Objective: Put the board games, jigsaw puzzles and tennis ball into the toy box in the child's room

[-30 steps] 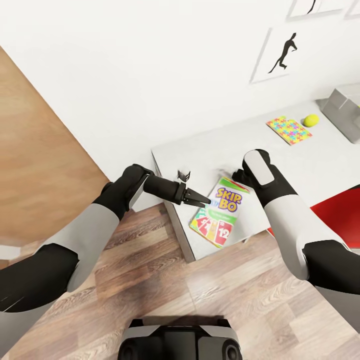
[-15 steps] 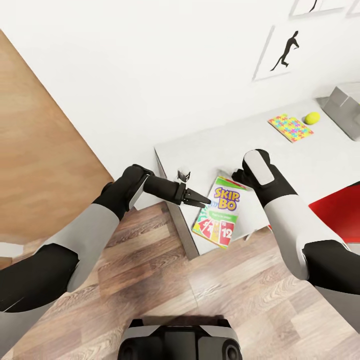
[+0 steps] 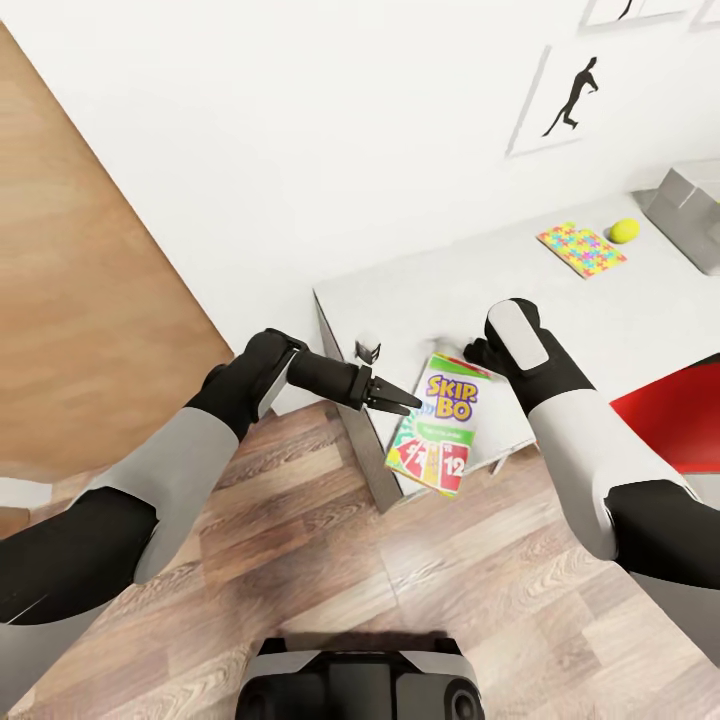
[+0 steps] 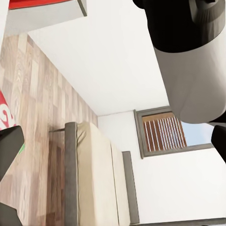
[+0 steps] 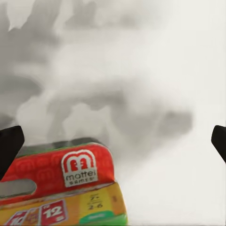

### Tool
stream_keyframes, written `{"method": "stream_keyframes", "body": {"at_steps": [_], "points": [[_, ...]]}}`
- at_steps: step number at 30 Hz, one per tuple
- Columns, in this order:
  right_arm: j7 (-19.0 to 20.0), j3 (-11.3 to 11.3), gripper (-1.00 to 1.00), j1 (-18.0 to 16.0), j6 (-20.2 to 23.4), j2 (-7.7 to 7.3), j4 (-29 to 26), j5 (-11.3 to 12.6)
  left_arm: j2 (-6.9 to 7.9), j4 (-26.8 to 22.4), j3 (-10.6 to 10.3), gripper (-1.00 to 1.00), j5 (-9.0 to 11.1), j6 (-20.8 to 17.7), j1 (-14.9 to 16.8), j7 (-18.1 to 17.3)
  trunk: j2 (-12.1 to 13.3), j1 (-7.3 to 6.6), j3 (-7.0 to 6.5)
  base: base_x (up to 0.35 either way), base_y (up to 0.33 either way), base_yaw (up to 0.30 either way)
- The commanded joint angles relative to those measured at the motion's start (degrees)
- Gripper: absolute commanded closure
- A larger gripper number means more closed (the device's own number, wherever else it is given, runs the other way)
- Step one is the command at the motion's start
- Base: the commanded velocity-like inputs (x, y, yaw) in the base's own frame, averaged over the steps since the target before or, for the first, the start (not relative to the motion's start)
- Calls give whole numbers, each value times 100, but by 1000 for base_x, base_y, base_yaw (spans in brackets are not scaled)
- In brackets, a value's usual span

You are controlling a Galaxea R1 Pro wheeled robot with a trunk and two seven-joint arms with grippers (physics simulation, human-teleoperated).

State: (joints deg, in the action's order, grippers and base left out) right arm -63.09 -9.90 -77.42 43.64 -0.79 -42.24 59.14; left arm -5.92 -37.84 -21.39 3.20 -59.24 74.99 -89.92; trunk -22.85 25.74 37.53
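Currently the green-and-red SKIP-BO game box hangs in the air at the right gripper, over the edge of the light grey counter, long axis running upper right to lower left. Left gripper fingers wide open, touching its left edge. Right gripper is at its top end; finger state unclear.

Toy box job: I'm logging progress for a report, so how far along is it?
Done: nothing visibly; the toy box hides its inside. In hand: the SKIP-BO game hangs over the table edge by the right hand, grip unclear. Left: a jigsaw puzzle and the tennis ball lie on the table, outside the box.
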Motion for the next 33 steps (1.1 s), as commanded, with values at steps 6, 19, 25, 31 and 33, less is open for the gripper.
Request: {"method": "stream_keyframes", "body": {"at_steps": [6,19,25,31,33], "points": [[-44,-29,-100,-1,31,5,40,124,3,8,-26,-100,29,-61,7,-8,-7,4,9,-112,23,0],[-43,-29,-100,-1,31,-2,40,124,3,13,-31,-100,26,-61,7,-8,-7,4,9,-61,2,0],[-40,-27,-100,-1,31,-9,40,124,3,13,-28,-100,25,-61,7,-8,-7,4,9,-61,0,0],[-39,-27,-100,-1,31,-4,40,124,3,13,-24,-100,31,-61,7,-8,-7,4,9,-44,0,0],[-38,-29,-100,-1,31,2,40,124,3,13,-26,-100,30,-61,7,-8,-7,4,9,-17,0,0]]}}
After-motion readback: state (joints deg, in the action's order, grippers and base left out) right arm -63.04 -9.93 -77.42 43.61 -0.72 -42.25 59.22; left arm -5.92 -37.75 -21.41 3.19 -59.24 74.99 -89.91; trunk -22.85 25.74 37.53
